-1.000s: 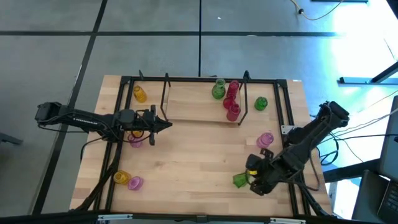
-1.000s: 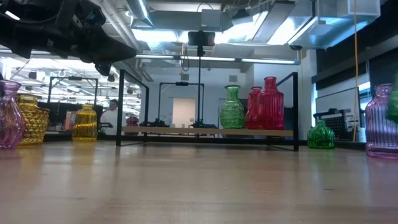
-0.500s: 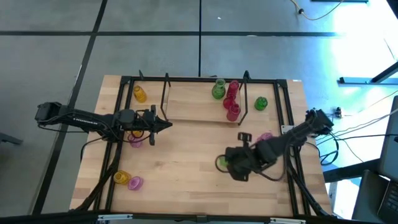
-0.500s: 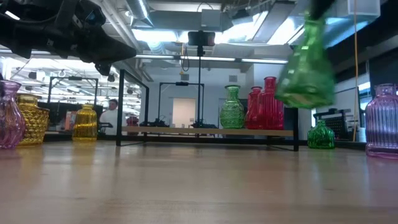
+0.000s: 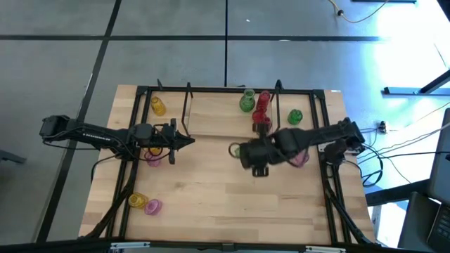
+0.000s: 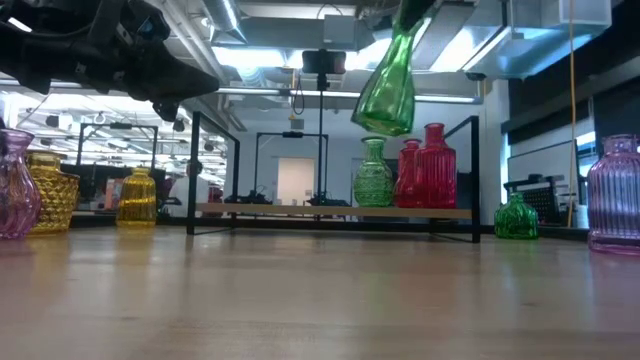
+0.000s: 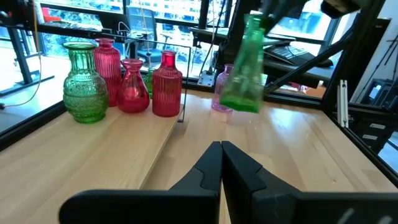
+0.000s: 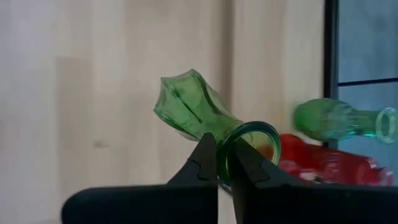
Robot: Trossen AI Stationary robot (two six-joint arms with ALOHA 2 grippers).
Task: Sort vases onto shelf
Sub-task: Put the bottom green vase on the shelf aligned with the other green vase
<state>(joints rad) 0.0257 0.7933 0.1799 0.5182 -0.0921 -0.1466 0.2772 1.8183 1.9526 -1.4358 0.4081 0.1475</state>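
My right gripper (image 5: 242, 150) is shut on a green vase (image 6: 388, 85) and holds it in the air over the table's middle, just near of the shelf (image 5: 218, 116). The shelf's right end carries a green vase (image 5: 246, 103) and red vases (image 5: 261, 105), all upright. My left gripper (image 5: 191, 141) hangs shut above the table, left of the shelf's near edge, and touches nothing. In the left wrist view the carried green vase (image 7: 245, 74) hangs ahead of the shut fingers (image 7: 211, 163). My right gripper holds the green vase by the rim of its mouth (image 8: 231, 142), at the top of the narrow neck. The rim's wall runs into the gap between the two fingers, one finger outside the neck and one across the mouth. The vase hangs tilted, clear of the table.
A small green vase (image 5: 294, 117) stands right of the shelf, and a pink one (image 5: 301, 159) shows partly under the right arm. A yellow vase (image 5: 157, 106) stands far left, two vases (image 5: 153, 154) sit under the left arm, and two more (image 5: 144, 204) are near the left corner.
My right gripper has swung from the table's near right part toward the far left, ending in front of the shelf. The green vase has travelled with it, lifted clear and swinging tilted below the fingers.
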